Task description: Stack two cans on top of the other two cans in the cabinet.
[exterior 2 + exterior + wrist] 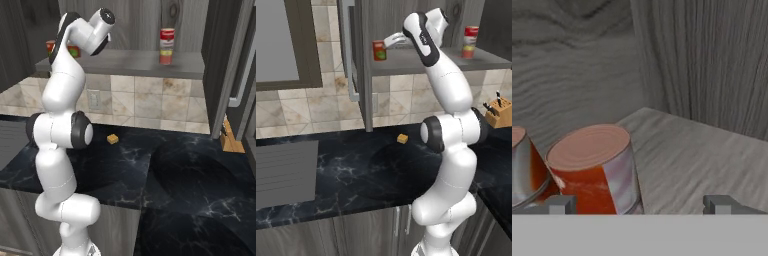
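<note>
While my hand camera looks down into the cabinet (406, 20), I see the gripper (639, 204) with its fingers (559, 204) spread wide, wider than a can, and nothing is held between them. One red can with a white band (597, 167) stands on the grey shelf (712, 155) near the left fingertip; whether they touch I cannot tell. A second can (522, 162) stands just beside it at the frame edge. From the left base view I count one red can with a green patch (379, 50) by the gripper, and at the far right of the shelf two cans stacked, a red and white one (471, 35) on a yellow and red one (469, 51). A small yellow block (402, 138) and a knife block (500, 112) sit on the dark counter (356, 170).
</note>
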You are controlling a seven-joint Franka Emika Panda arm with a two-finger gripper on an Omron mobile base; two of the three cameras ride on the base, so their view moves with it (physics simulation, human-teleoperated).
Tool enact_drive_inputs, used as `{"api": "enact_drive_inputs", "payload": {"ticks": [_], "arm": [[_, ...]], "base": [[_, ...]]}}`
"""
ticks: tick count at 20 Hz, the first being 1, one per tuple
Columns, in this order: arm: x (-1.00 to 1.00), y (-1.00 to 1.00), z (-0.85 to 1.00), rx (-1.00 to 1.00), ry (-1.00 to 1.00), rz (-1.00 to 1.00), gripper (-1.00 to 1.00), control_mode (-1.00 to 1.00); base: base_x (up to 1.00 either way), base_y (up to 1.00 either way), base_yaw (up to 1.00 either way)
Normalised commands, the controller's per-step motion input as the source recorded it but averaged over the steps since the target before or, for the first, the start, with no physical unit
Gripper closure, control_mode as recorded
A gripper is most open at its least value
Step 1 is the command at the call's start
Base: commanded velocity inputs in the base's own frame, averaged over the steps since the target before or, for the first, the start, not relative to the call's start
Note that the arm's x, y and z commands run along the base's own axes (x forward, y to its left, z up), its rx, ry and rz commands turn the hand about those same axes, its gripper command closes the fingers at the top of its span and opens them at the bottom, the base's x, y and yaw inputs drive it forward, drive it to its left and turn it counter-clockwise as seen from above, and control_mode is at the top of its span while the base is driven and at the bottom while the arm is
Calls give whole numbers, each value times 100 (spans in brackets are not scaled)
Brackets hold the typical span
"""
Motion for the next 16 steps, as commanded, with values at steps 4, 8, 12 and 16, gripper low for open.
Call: {"api": "enact_drive_inputs", "payload": {"ticks": [4, 8, 12, 16], "arm": [[5, 24, -2, 0, 2, 7, -100, -100], [-7, 11, 0, 0, 0, 6, -100, -100], [-17, 6, 0, 0, 0, 5, -100, -100], [-17, 4, 0, 0, 0, 2, -100, -100]], "base": [[0, 0, 0], [0, 0, 0], [0, 0, 0], [0, 0, 0]]}}
